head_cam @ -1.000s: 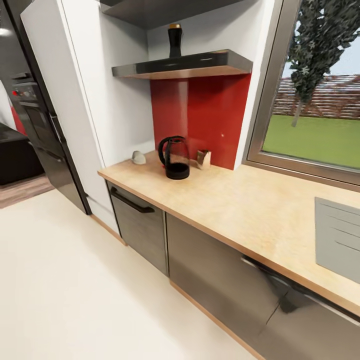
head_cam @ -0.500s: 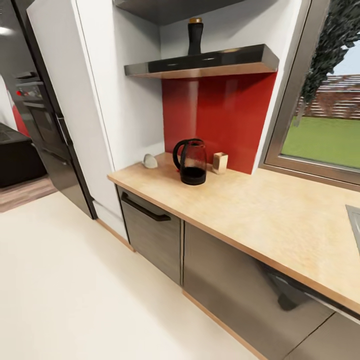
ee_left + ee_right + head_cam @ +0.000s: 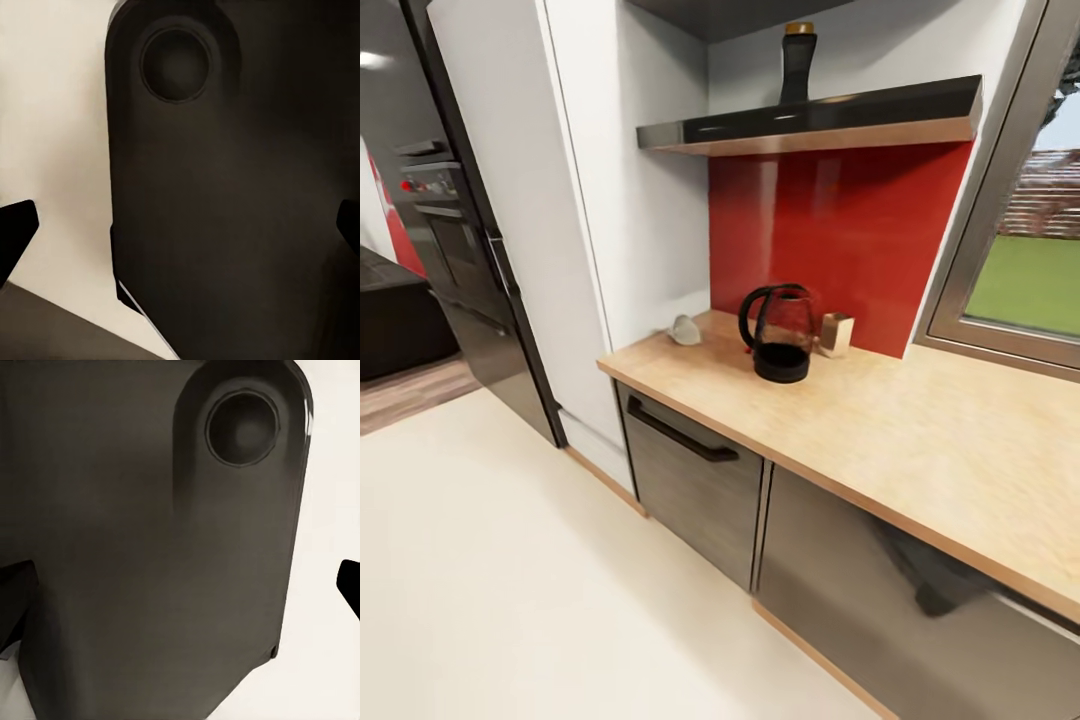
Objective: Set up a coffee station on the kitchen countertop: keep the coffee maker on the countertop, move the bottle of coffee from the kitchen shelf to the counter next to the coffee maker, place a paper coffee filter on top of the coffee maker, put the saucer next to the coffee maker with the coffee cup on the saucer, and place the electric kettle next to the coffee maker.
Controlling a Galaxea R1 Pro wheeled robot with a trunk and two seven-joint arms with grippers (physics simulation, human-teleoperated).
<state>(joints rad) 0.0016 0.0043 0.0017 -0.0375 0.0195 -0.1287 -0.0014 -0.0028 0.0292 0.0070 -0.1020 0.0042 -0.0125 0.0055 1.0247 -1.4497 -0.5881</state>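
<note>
Left gripper point(image 3: 180, 225): dark fingertips are sitting at opposite edges of the left wrist view, so spread wide, pinching nothing. Right gripper point(image 3: 180, 585): same, tips far apart, nothing between them. Both wrist cameras are looking at a dark rounded robot body panel point(image 3: 225, 187) with pale floor behind it.

Out from there, the head view is showing the light wood kitchen countertop point(image 3: 920, 450) running from the near right to the far left, over grey cabinet fronts point(image 3: 695, 480).

Task things I can count:
- One black-and-glass electric kettle point(image 3: 780, 335), standing upright on the counter near the red backsplash point(image 3: 830, 230).
- One dark bottle with a gold cap point(image 3: 797, 62), presumably the coffee, upright on the dark wall shelf point(image 3: 810, 120) above the kettle.
- One small tan block-shaped item point(image 3: 835, 333) just right of the kettle; can't tell what it is.
- One small pale rounded item point(image 3: 684, 329) at the far left end of the counter; too small to identify.

Progress: looks like nothing is placed yet. The bottle is still up on the shelf; coffee maker, filter, saucer and cup I can't pick out with confidence. Essentially every step is left.
</note>
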